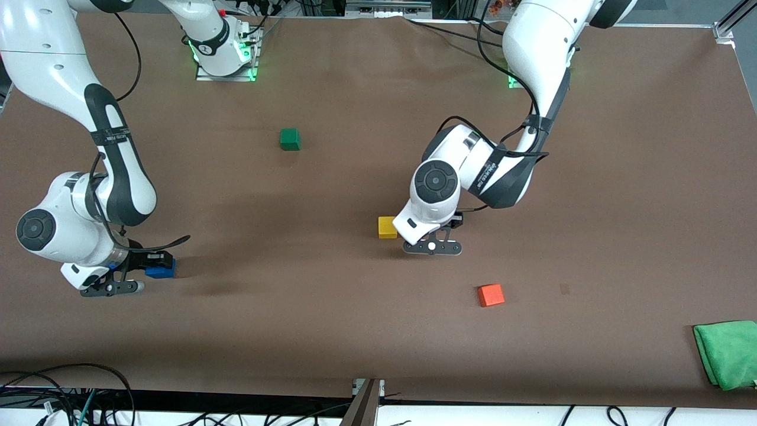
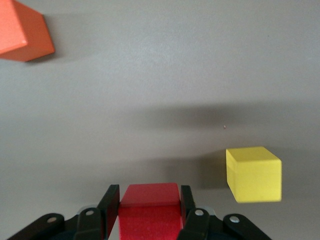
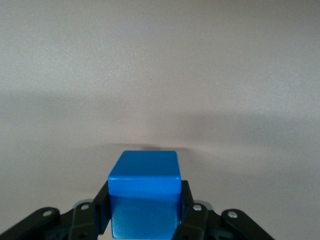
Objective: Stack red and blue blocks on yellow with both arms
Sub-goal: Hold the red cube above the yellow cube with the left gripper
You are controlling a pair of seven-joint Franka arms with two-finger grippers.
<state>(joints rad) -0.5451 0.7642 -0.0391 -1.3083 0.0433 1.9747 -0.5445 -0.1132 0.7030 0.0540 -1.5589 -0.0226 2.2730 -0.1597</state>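
green cloth (image 1: 728,352) on brown table (image 1: 355,331).

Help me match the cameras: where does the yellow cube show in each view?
Front view: yellow cube mid-table, right beside the left gripper.
Left wrist view: yellow cube on the table, apart from the gripped red cube.
Right wrist view: not in it.
Shared landmark: orange cube.
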